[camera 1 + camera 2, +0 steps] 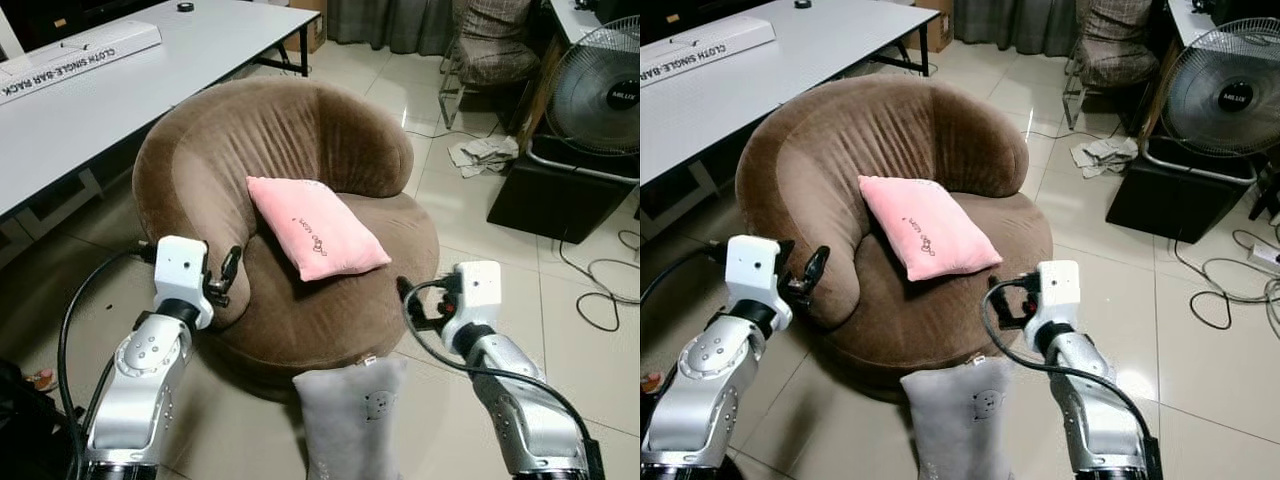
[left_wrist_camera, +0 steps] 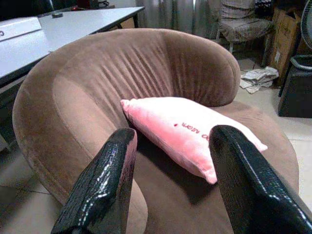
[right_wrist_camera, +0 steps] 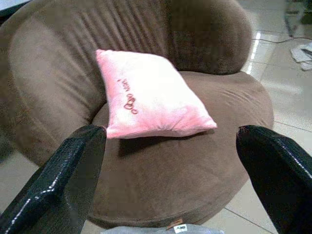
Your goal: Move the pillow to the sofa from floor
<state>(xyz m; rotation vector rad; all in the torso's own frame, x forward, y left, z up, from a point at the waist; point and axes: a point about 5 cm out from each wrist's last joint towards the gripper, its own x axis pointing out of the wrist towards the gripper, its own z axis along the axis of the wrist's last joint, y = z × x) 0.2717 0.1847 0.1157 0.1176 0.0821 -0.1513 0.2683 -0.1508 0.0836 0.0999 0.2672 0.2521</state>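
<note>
A pink pillow (image 1: 312,227) lies tilted on the seat of the round brown sofa (image 1: 230,160), leaning toward its backrest. A grey pillow (image 1: 350,415) stands on the tiled floor just in front of the sofa, between my two arms. My left gripper (image 1: 222,280) hovers open at the sofa's left front edge, its fingers (image 2: 102,185) framing the pink pillow (image 2: 187,130). My right gripper (image 1: 408,292) is open at the sofa's right front edge, its fingers (image 3: 68,175) wide apart and nothing between them.
A long white table (image 1: 110,90) with a white box (image 1: 70,55) runs along the left. A fan (image 1: 600,95) on a black box, cables (image 1: 600,290) and crumpled paper (image 1: 482,152) lie on the floor to the right. A chair (image 1: 495,45) stands behind.
</note>
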